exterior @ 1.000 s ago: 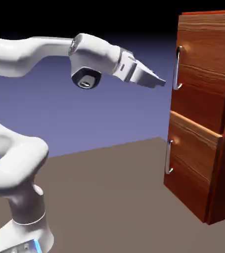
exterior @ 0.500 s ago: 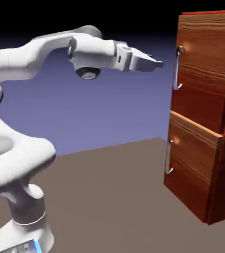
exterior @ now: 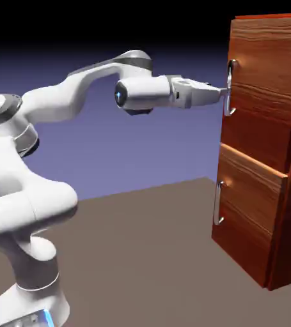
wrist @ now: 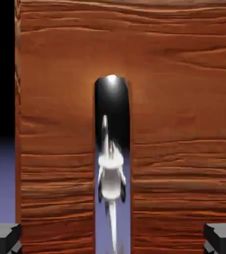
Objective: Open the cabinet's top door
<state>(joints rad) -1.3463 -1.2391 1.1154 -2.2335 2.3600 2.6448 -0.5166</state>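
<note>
Exterior view: gripper (exterior: 223, 91) level at top door (exterior: 263, 83) handle (exterior: 229, 87), fingers spread, grasping nothing. Approach step; next likely clench on handle, pull outward.

The brown table (exterior: 141, 255) carries the cabinet (exterior: 266, 147) and robot base (exterior: 29, 306).

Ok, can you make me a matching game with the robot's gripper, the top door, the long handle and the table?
Things:
1. gripper
2. top door
3. long handle
4. table

Descriptions:
A. shiny silver
B. plain brown, flat
C. open, level with the handle
D. reddish wood grain, shut

Pairs: 1-C, 2-D, 3-A, 4-B
</note>
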